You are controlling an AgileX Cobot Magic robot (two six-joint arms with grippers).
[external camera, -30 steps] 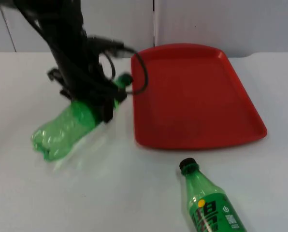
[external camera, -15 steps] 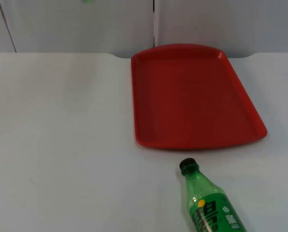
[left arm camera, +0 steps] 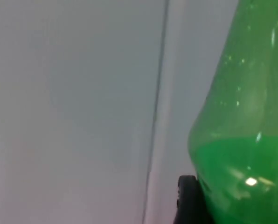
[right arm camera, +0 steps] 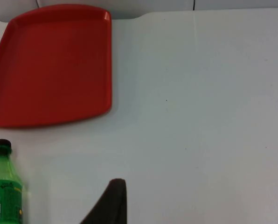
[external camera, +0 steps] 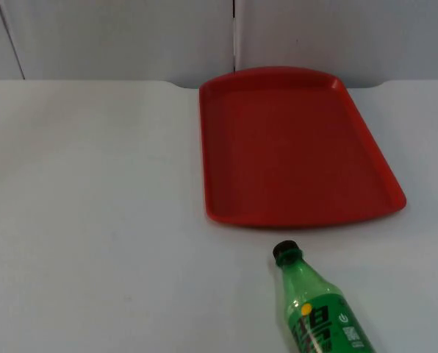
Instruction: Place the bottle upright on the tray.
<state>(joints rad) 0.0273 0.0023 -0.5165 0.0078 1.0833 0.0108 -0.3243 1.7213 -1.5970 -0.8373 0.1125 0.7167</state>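
Observation:
A red tray [external camera: 292, 147] lies flat at the back right of the white table, with nothing on it. In front of it a labelled green bottle [external camera: 318, 316] with a black cap lies on its side, cap toward the tray's near rim and a short gap between them. My left gripper [left arm camera: 190, 203] is raised in front of the grey wall and is shut on a second, plain green bottle [left arm camera: 241, 140], which sits right against its black fingertip. My right gripper [right arm camera: 112, 200] hovers over the table to the right of the lying bottle [right arm camera: 3, 189] and the tray [right arm camera: 50, 60].
The grey partition wall [external camera: 131, 37] closes off the table behind the tray. White table surface [external camera: 94, 220] stretches to the left of the tray and the lying bottle.
A second ago my left arm stood left of the tray holding the plain green bottle low over the table. It has since risen out of the top view with the bottle.

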